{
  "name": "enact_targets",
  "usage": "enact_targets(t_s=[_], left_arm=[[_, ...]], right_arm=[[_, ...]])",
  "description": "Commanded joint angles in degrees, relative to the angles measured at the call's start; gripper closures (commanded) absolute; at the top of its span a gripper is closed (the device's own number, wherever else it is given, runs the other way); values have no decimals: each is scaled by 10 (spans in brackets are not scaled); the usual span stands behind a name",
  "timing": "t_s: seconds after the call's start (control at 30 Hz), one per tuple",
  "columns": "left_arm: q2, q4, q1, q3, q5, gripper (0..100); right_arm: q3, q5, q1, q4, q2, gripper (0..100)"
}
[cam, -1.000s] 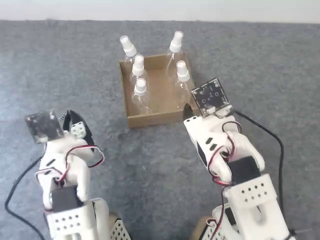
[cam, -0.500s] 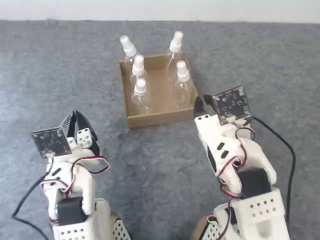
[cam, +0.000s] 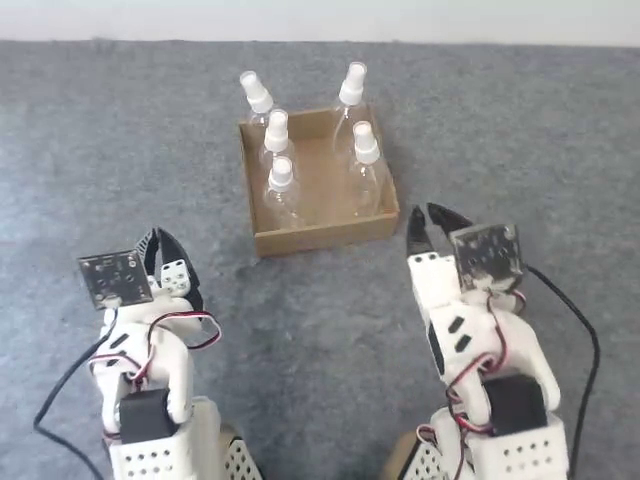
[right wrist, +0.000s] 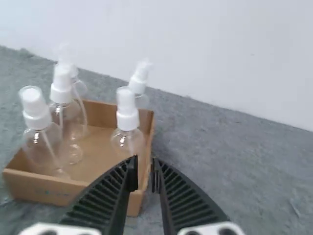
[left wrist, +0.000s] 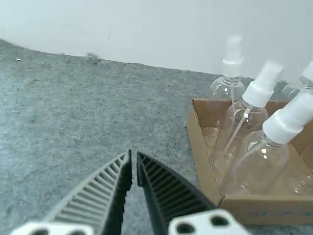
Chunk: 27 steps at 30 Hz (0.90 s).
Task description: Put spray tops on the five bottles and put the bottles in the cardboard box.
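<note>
Bottles (cam: 281, 190) with spray tops stand ahead of both claws: all five inside the cardboard box (cam: 320, 238). The left gripper (left wrist: 133, 161) is pinched together, empty; the right gripper (right wrist: 143, 166) sits slightly apart.

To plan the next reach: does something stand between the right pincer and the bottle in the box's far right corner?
Yes. The cardboard box's right wall, with the nearer bottle beside it, lies between the right pincer and that bottle.

Bottles (cam: 281, 190) seem glossy clear plastic, cardboard box (cam: 320, 238) matt, carpet (cam: 120, 140) rough.
</note>
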Motion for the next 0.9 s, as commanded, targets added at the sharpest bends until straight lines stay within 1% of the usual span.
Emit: enact_targets(t_s=[0.0,0.2,0.3,0.37,0.47,0.63,0.77,0.87], left_arm=[[-12,1,4,-7,-4,984],[-12,-2,3,19,-4,984],[-12,-3,4,36,-7,984],[-12,-4,0,51,-34,984],[-11,-41,2,89,-82,984],[-11,-40,-1,87,-113,985],[-11,15,0,87,-110,985],[-11,47,1,87,-109,986]], right_arm=[[35,-6,39,4,-96,992],[109,-3,57,4,-189,992],[135,-3,73,4,-195,992],[144,-4,87,4,-195,992],[155,-5,100,4,-195,992],[182,-16,95,4,-195,992],[218,-76,101,0,-195,992],[254,-88,102,-2,-195,992]])
